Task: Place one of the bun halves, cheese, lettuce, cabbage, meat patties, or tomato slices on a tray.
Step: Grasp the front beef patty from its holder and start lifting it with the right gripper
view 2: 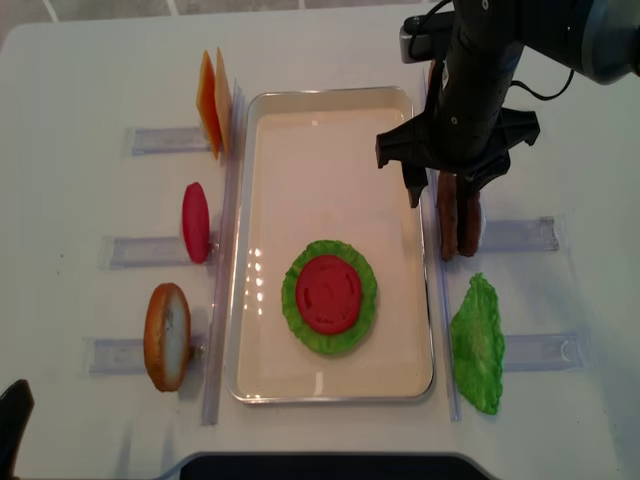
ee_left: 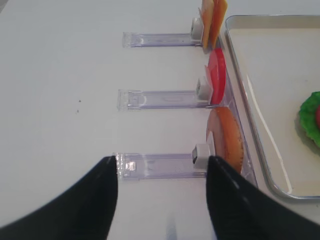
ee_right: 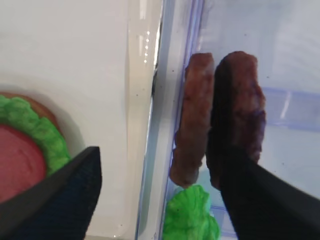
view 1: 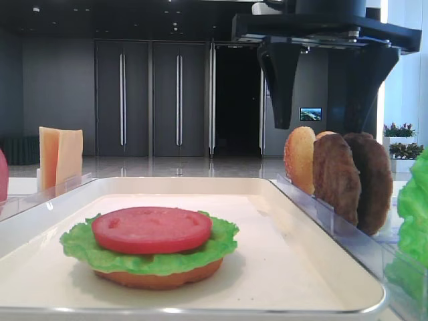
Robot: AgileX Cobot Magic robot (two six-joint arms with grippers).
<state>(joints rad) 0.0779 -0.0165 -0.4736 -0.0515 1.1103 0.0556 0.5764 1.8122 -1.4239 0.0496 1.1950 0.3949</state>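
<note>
On the cream tray lies a stack: a bun half, a lettuce leaf and a tomato slice on top. Two dark meat patties stand on edge in the right rack. My right gripper hangs open just above them, one finger over the tray rim and the other by the outer patty, holding nothing. My left gripper is open and empty off at the near left corner of the table, well short of the near left rack and its standing bun half.
The left racks hold cheese slices and a spare tomato slice. Another lettuce leaf lies in the right rack near the front. A third bun half stands behind the patties. Clear rack rails run out from both long sides of the tray.
</note>
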